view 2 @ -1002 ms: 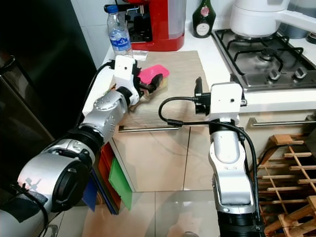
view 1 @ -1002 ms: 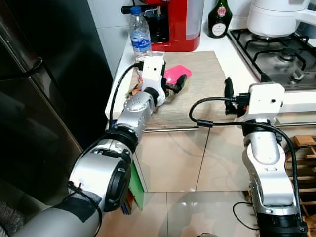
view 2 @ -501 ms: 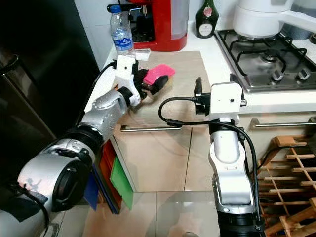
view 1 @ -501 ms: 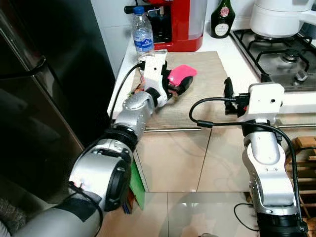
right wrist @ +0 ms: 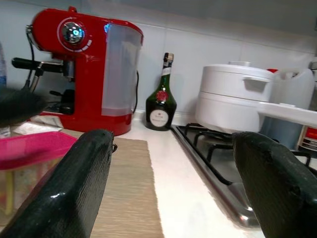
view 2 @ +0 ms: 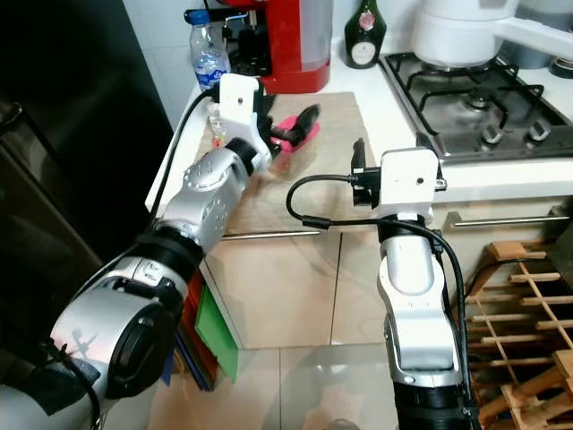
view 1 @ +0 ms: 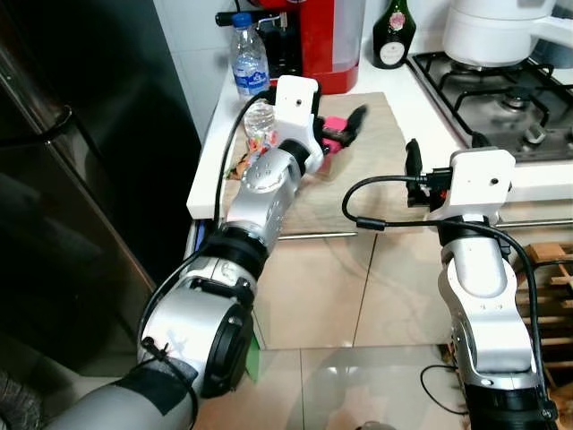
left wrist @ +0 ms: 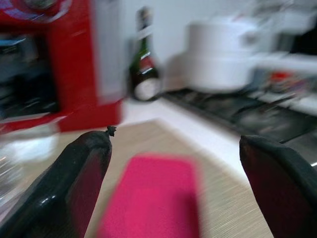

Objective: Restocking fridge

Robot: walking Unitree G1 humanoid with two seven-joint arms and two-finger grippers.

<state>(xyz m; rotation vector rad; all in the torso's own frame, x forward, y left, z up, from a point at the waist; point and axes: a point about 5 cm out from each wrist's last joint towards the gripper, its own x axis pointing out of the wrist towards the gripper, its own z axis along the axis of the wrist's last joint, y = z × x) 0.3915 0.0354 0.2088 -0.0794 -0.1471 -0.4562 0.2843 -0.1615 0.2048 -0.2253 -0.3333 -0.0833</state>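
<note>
A clear box with a pink lid (view 1: pixel 332 126) rests on the wood-grain mat (view 1: pixel 358 184) on the counter. My left gripper (view 1: pixel 346 124) hovers just over it and is open. In the left wrist view the blurred pink lid (left wrist: pixel 153 198) lies low between the two spread fingertips (left wrist: pixel 81 168), with no contact visible. My right gripper (view 1: pixel 414 166) is held at the counter's front edge, to the right of the box and apart from it. It is open and empty, and the right wrist view has the box (right wrist: pixel 29 148) at its side.
The dark fridge (view 1: pixel 72 179) stands shut on the left. At the back of the counter are a water bottle (view 1: pixel 250 64), a red coffee machine (view 1: pixel 322 40) and a green bottle (view 1: pixel 391 36). A gas hob (view 1: pixel 501 98) with a white pot (view 1: pixel 497 27) lies right. A wooden rack (view 2: pixel 528 296) stands low right.
My left wrist has lifted and reached farther across the counter, so the gripper now sits higher over the pink-lidded box. The right arm has stayed put.
</note>
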